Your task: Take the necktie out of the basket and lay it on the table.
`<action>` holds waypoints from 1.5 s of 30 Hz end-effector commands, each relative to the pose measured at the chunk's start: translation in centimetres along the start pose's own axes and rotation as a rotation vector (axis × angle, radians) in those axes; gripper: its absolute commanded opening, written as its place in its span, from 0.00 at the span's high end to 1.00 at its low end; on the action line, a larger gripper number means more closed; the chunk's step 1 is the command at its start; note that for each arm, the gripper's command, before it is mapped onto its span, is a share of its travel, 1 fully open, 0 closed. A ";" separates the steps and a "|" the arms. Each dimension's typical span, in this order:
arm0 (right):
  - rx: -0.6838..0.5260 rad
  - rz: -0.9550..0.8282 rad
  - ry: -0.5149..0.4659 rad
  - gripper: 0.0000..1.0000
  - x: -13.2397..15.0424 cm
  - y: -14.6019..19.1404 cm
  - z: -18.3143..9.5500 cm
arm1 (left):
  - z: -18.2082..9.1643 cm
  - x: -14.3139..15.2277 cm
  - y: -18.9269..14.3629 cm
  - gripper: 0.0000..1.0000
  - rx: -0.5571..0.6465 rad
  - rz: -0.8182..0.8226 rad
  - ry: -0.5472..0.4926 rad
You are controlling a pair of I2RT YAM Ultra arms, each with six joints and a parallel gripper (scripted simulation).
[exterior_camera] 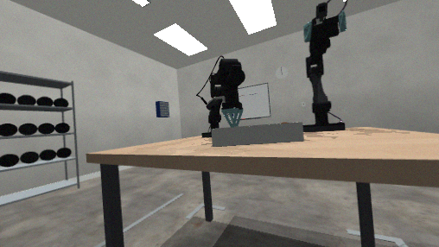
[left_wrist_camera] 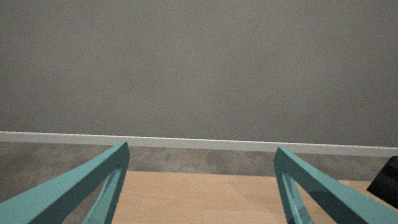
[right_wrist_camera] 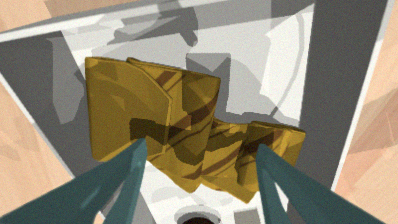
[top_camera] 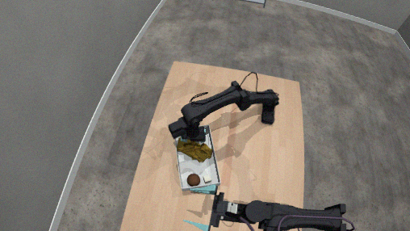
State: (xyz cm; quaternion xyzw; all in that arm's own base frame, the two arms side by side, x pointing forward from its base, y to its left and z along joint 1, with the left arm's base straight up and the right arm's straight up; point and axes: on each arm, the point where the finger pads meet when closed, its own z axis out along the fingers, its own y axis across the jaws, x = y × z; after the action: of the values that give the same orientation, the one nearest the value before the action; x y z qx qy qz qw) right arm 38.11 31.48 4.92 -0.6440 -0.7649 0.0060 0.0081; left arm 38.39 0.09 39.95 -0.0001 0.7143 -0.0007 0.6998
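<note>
The grey-white basket (top_camera: 178, 167) (exterior_camera: 257, 135) (right_wrist_camera: 345, 85) stands on the table. The golden-brown necktie with dark stripes (top_camera: 195, 149) (right_wrist_camera: 190, 125) lies folded and bunched inside, toward one end. A brown ball (top_camera: 194, 179) (right_wrist_camera: 197, 221) and a small white block (top_camera: 207, 178) are at the other end; a pale round shape beside the ball is unclear. My right gripper (right_wrist_camera: 201, 148) is open and points down at the basket, its fingertips over the near side of the tie. My left gripper (top_camera: 187, 205) (left_wrist_camera: 202, 151) is open and empty, raised well above the table beyond the ball's end.
The table (top_camera: 254, 170) (exterior_camera: 367, 147) (left_wrist_camera: 200, 200) extends around the basket. The right arm (top_camera: 218, 101) reaches over the basket's tie end. The left arm (top_camera: 299, 216) extends alongside, with its base off to one side.
</note>
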 end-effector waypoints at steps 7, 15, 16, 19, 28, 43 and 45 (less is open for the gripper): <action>-0.020 0.067 -0.004 0.26 -0.2 0.9 -1.7 | 0.0 0.0 0.0 0.00 0.000 0.000 0.000; -0.020 0.067 -0.004 0.26 -0.2 1.0 -1.1 | 0.0 0.0 0.0 0.00 0.000 0.000 0.000; -0.020 0.067 -0.004 0.26 -0.2 1.0 -0.9 | 0.0 0.0 0.0 0.00 0.000 0.000 0.000; -0.020 0.067 -0.004 0.26 -0.2 1.0 -0.8 | 0.0 0.0 0.0 0.00 0.000 0.000 0.000; -0.020 0.067 -0.004 0.26 -0.3 1.4 0.9 | 0.0 0.0 0.0 0.00 0.000 0.000 0.000; -0.020 0.067 -0.004 0.26 -0.4 1.8 3.0 | 0.0 0.0 0.0 0.00 0.000 0.000 0.000; -0.020 0.067 -0.004 0.26 -0.4 1.8 3.2 | 0.0 0.0 0.0 0.00 0.000 0.000 0.000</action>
State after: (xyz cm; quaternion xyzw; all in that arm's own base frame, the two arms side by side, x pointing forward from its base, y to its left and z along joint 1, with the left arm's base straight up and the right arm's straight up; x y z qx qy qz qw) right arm 39.12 31.74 1.50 -0.6474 -0.7620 0.0119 0.0096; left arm 38.39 0.09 39.95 -0.0001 0.7143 -0.0007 0.6998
